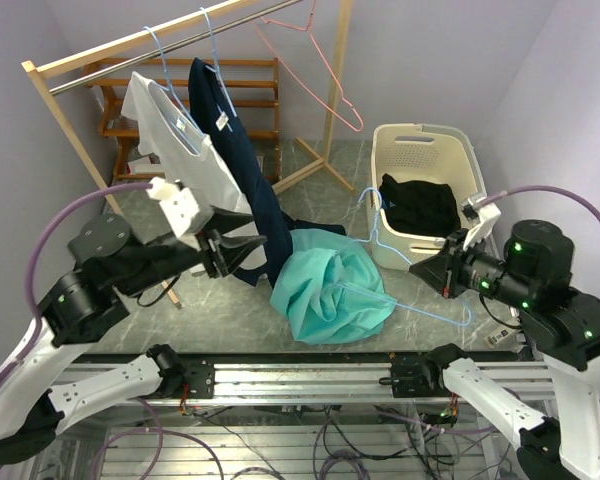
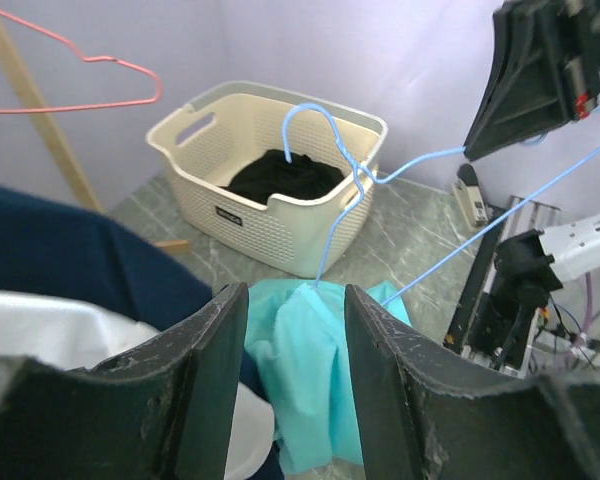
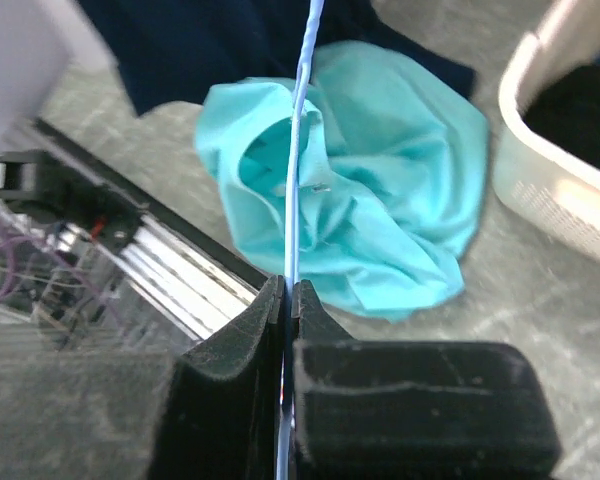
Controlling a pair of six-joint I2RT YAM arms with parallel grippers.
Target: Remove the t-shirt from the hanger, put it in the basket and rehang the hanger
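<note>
- Cream laundry basket (image 1: 425,150), a black garment (image 1: 418,205) lying in it, just beyond the right gripper (image 1: 420,268).
- White shirt (image 1: 165,115) and navy garment (image 1: 235,150) hang from a wooden rail (image 1: 100,50), just behind the left gripper (image 1: 242,250); the navy cloth falls right beside it.
- Pink hanger (image 1: 320,60) hangs high, well beyond both grippers.
- Wooden shelf rack (image 1: 260,83) behind the hanging clothes.

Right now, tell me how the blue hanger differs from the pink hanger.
The blue hanger is pinched in the shut right tool; the pink hanger hangs free on the rail. The blue hanger runs into the teal t-shirt; the pink hanger carries nothing. The blue hanger is down by the basket; the pink hanger is up high. Both are thin wire hangers.
</note>
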